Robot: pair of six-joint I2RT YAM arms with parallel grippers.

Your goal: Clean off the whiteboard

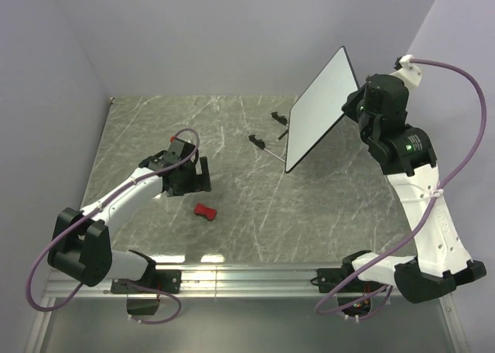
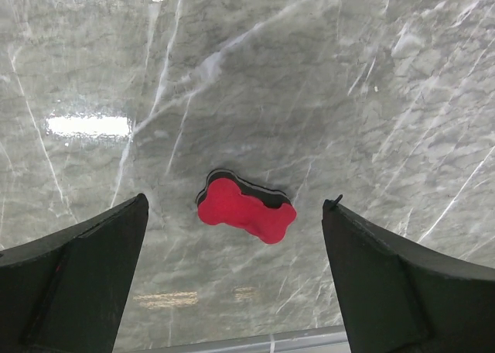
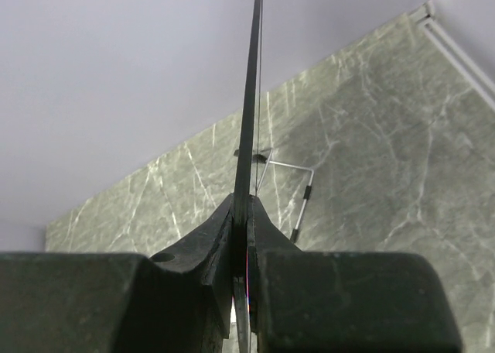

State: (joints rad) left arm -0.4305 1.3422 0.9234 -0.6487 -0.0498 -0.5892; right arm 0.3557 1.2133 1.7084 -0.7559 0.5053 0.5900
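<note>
Clamping one whiteboard [image 1: 321, 109] is the right gripper [image 1: 352, 107]; one eraser [image 1: 206, 211] lies loose.

Your left hand [image 1: 193, 176] hangs low and wide open; your right hand [image 3: 241, 214] is raised and clamped.
Your left arm [image 1: 124, 198] stretches forward from its folded elbow, the hand pointing down with its fingers [image 2: 77, 275] spread well apart. Your right arm [image 1: 433, 206] rises steeply from its base, the wrist bent inward to the left, both fingers pinched tight on the edge of the board [image 1: 321, 109].
</note>
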